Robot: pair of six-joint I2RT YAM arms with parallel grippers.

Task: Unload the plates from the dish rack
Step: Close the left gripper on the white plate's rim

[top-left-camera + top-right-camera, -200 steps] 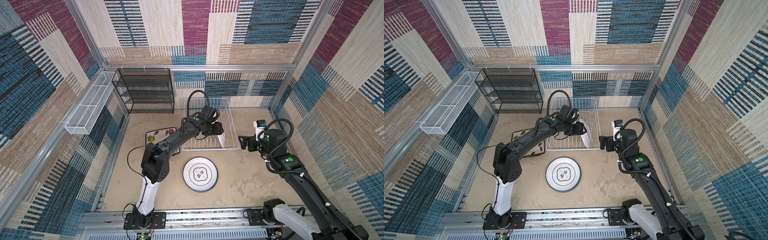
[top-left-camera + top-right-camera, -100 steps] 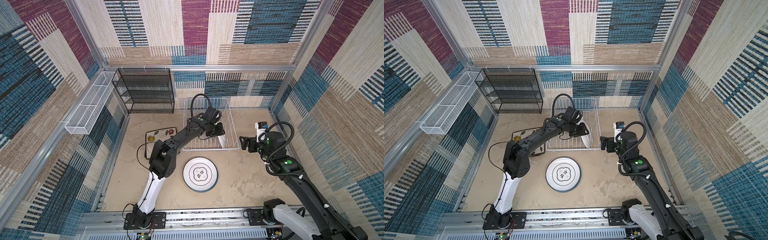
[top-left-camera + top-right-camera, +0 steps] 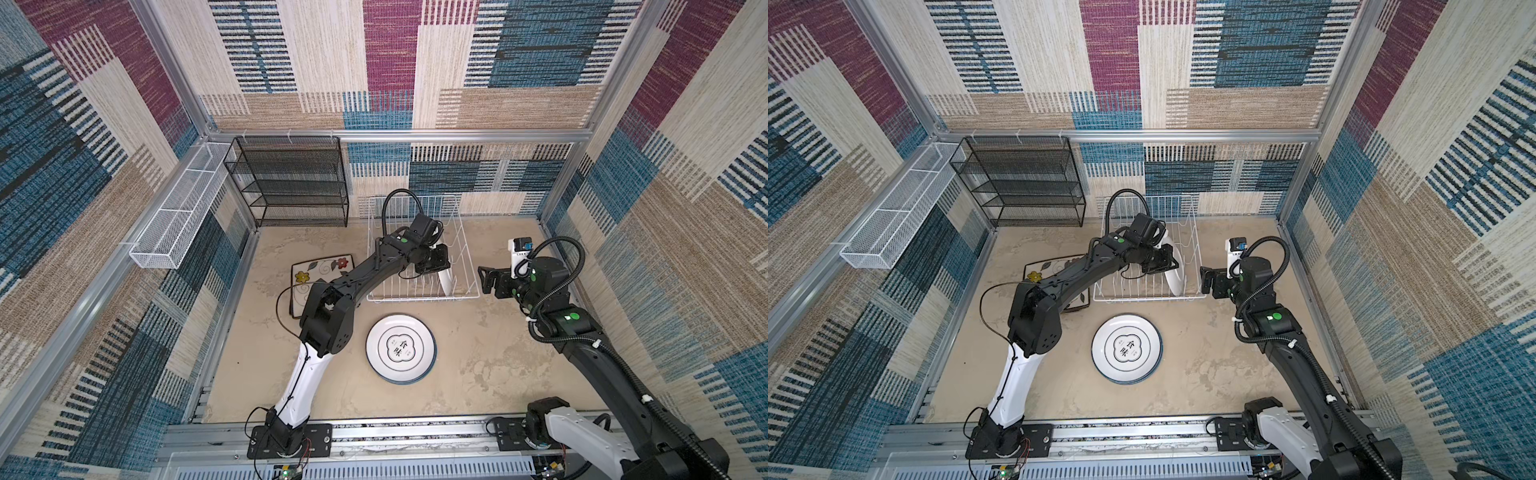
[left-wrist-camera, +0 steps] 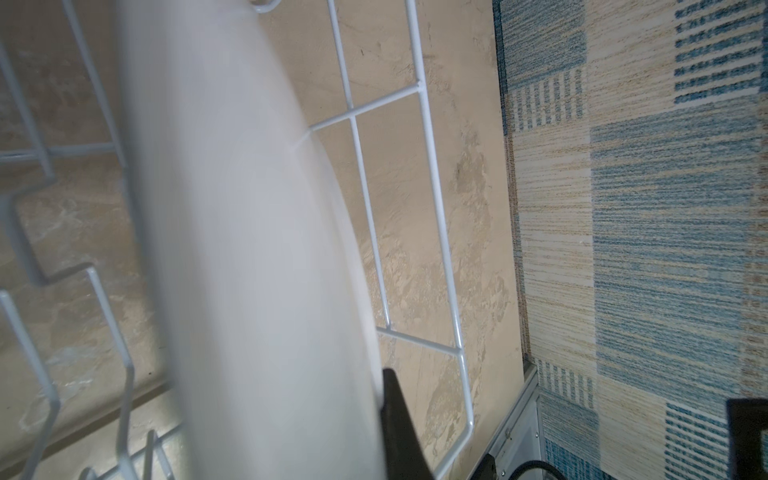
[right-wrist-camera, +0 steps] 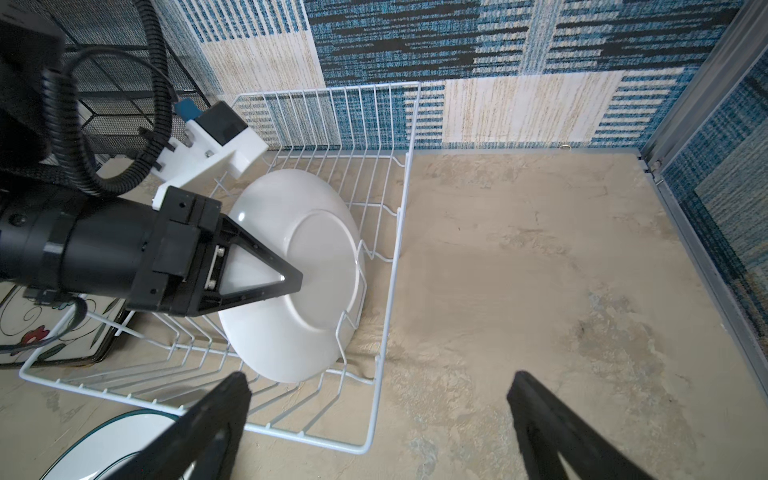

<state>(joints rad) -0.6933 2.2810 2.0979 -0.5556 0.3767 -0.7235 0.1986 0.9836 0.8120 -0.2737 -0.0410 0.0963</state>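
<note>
Plate stands on edge at the right end of the rack, my left claw clenched on its rim. My right claw hangs spread wide just right of the rack. A round plate lies flat on the desk, nearer; a square plate lies left of the rack.

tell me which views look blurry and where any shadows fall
left wrist: the white plate sits so near the lens it is a soft blur, while the dish rack wires behind are sharper; right wrist: crisp, with a soft shadow on the table beside the rack; both top views: sharp, evenly lit, wide-angle bending at the edges
</note>
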